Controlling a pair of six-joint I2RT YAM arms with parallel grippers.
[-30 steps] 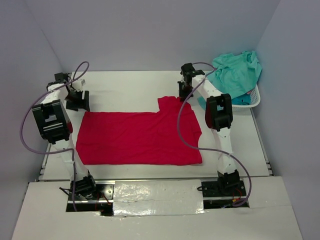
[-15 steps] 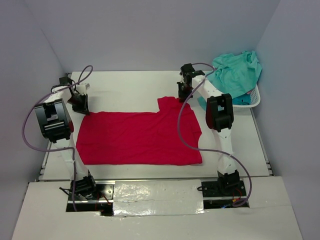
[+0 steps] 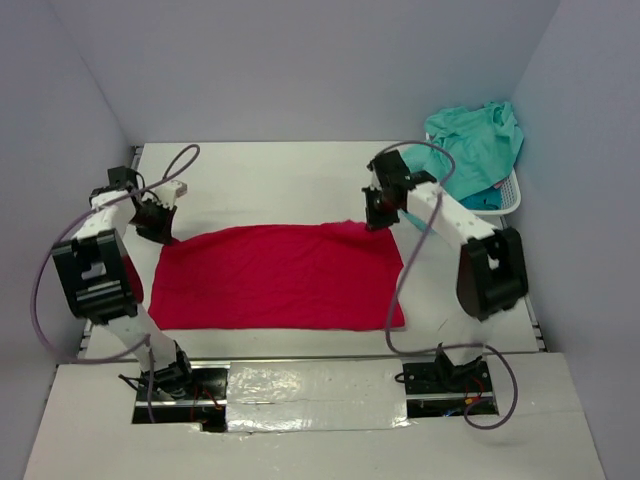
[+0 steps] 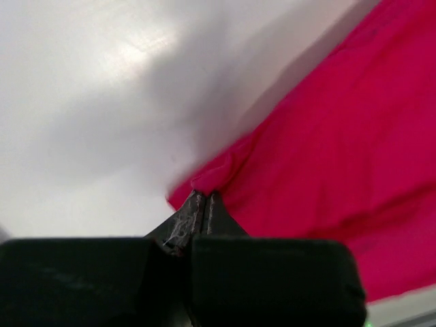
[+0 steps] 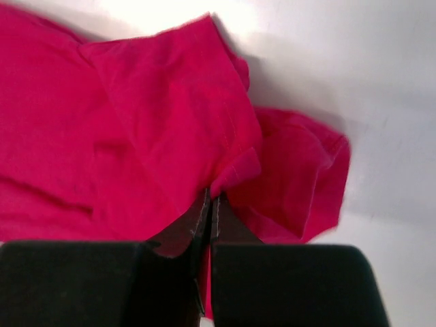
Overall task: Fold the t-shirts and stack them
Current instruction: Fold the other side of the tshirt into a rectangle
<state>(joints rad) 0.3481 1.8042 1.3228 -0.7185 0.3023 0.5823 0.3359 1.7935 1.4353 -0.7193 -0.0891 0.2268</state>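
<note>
Top external view showed the crimson t-shirt (image 3: 275,280) spread across the middle of the white table (image 3: 270,170), its near hem close to the arms' bases and its far edge drawn up in a shallow arc between the two claws. The left gripper (image 3: 160,225) had its fingers pressed together on the shirt's far-left corner. The right gripper (image 3: 380,212) pinched the far-right corner, where the cloth bunched.

From the left wrist camera, the left gripper (image 4: 202,204) was seen with its tips closed tight on a small peak of red fabric (image 4: 340,136), the bare tabletop pale and blurred beyond it. The right wrist camera caught the right gripper (image 5: 209,204) nipping a fold of the same shirt (image 5: 157,116), with a sleeve crumpled just to the right of the fingers.

In the overhead view, the right arm's purple cable (image 3: 405,270) hung across the shirt's right edge and hid a strip of it. The left arm's cable (image 3: 40,290) looped out beside the left wall, apart from the cloth.

At the table's far-right corner stood a white lattice basket (image 3: 510,200). A mint-teal shirt (image 3: 470,145) was heaped over its rim, and a darker teal shirt (image 3: 485,197) peeked out beneath it. Only the darker one lay well apart from the red one.
</note>
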